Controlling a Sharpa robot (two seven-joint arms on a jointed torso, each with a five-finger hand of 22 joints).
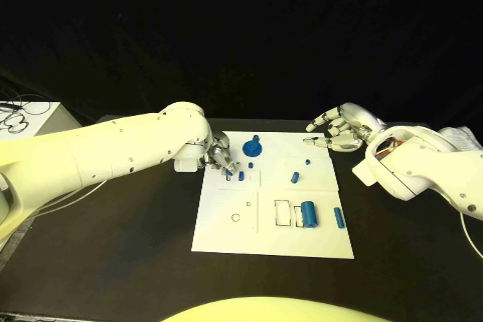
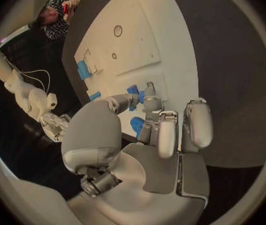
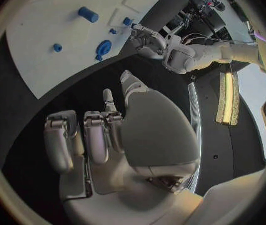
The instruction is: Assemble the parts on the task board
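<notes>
Parts [image 1: 243,174] lie on task board [image 1: 227,224] just under left hand [image 1: 220,159], nearer, grip unclear; right hand [image 1: 337,135] curled empty, off far corner

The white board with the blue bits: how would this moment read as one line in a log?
left hand: fingertips at small blue parts on white board | right hand: holds nothing, beside board's far corner | big blue cylinder: untouched

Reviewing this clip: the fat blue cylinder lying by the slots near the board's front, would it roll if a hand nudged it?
Probably. The blue cylinder lies on its side on the flat task board, so a sideways nudge would likely roll it. It looks rigid and small, so probably light.
</notes>
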